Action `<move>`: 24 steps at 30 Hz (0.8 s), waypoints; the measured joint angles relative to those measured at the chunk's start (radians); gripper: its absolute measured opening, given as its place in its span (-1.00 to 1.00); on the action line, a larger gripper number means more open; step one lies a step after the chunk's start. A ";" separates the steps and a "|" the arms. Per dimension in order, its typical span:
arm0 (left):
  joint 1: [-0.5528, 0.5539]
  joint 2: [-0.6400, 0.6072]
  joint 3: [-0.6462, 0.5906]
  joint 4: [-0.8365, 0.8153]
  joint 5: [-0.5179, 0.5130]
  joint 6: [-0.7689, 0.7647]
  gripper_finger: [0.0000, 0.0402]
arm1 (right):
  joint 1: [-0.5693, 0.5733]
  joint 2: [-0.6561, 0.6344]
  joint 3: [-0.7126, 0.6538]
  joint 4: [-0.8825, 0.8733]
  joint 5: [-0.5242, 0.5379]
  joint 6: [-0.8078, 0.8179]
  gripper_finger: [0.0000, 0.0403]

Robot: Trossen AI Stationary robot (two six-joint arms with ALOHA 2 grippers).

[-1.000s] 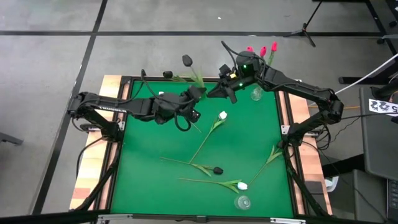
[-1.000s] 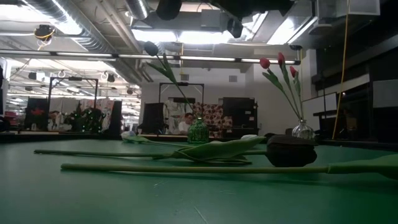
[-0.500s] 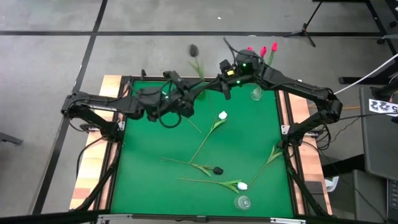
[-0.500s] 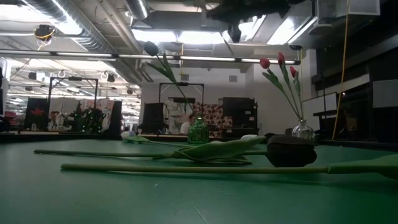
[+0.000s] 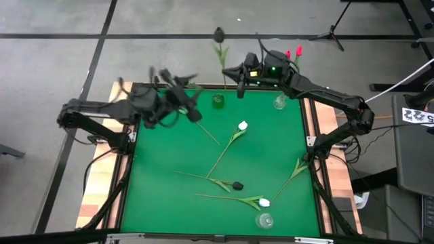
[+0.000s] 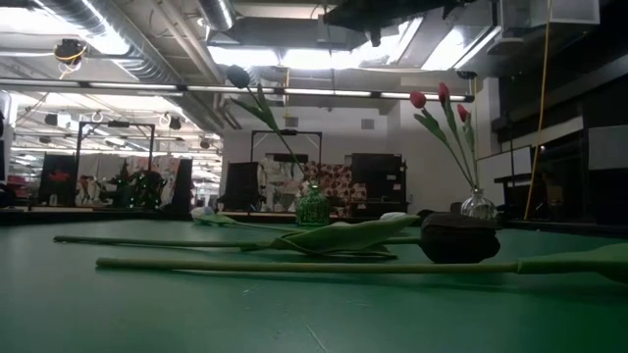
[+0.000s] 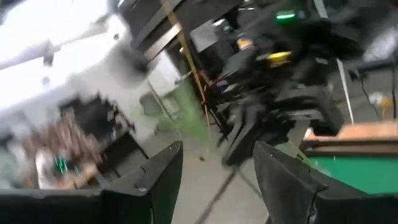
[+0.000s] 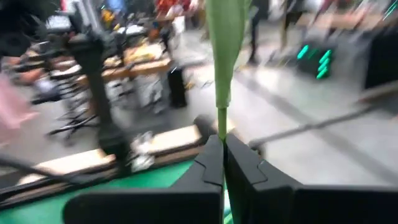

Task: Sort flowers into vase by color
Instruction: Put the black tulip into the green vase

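While the right end effector (image 5: 239,80) sits over the back edge of the green-topped counter (image 5: 169,203), its fingers are pinched tight on the thin green stem of a black-headed artificial tulip (image 5: 218,32). The right wrist view shows that stem (image 8: 222,68) running straight up from between the closed fingers (image 8: 211,163). Another black-headed tulip stands in the small green glass vase (image 5: 218,101) at the back edge, head up high. Just right of it, a clear glass vase (image 5: 279,103) holds the red-pink tulips (image 5: 292,53).

The left end effector (image 5: 192,97) is off to the left of the green vase, fingers (image 7: 155,180) spread wide with nothing between them.

Still lying flat on the counter: a white tulip (image 5: 242,126) mid-counter, a black-headed one (image 5: 237,184) nearer the front, another white one (image 5: 264,202) beside it, and a leafy green stem (image 5: 296,169) at the right. A second clear vase (image 5: 264,220) stands empty at the front edge.
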 joint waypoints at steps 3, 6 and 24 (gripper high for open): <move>0.025 -0.070 -0.022 -0.075 0.005 -0.166 -0.04 | 0.000 0.012 -0.008 0.108 0.060 -0.071 -1.00; 0.048 -0.146 -0.084 -0.094 0.084 -0.275 -0.04 | 0.001 0.032 -0.057 0.285 0.109 -0.126 -1.00; 0.163 -0.386 -0.589 0.323 0.225 -0.487 -0.03 | -0.006 0.167 -0.426 0.875 0.344 -0.045 -1.00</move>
